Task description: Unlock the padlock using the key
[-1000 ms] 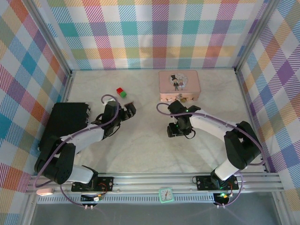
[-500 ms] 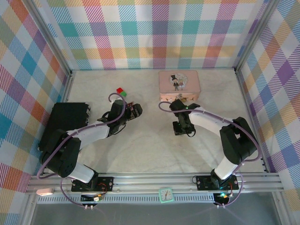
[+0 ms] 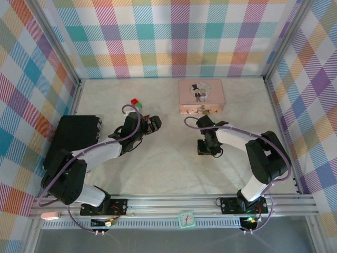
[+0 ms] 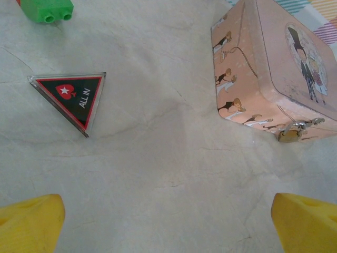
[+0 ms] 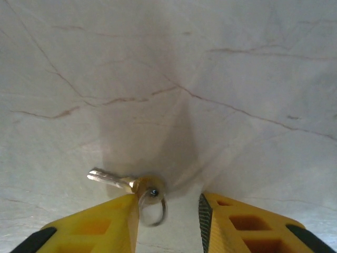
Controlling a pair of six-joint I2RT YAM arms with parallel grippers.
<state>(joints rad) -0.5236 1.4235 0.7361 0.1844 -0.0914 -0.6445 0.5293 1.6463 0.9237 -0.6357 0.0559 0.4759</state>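
Right gripper [image 5: 167, 211] low over the pale veined table [image 5: 221, 63], yellow fingers [image 5: 100, 226] standing partway apart, not clamped on anything, with a clear gap between them. Just ahead of the tips, flat on the table, the key [image 5: 124, 182]: silver blade pointing out to the left of the wrist view, brassy head and wire ring lying in the gap, close against the finger on that side and apart from the other. Seen from above, pointing down near the middle of the table, close to the front of the pink tin [image 3: 201, 94] but not touching it. Left gripper [image 4: 168, 226] spread wide and grasping nothing, its yellow tips [image 4: 29, 221] at the two lower corners of its own wrist view; from above, left of centre and near the red block [image 3: 135, 102]. Ahead of it on the table, a black triangular piece [image 4: 71, 97] with a red edge, lettered "ALL IN", and a green brick [image 4: 50, 9] at the top edge. Padlock [image 4: 289, 135] small and brass, hanging at the clasp on the tin's front wall, well apart from the key. Black box [image 3: 76, 134] at the table's left edge.
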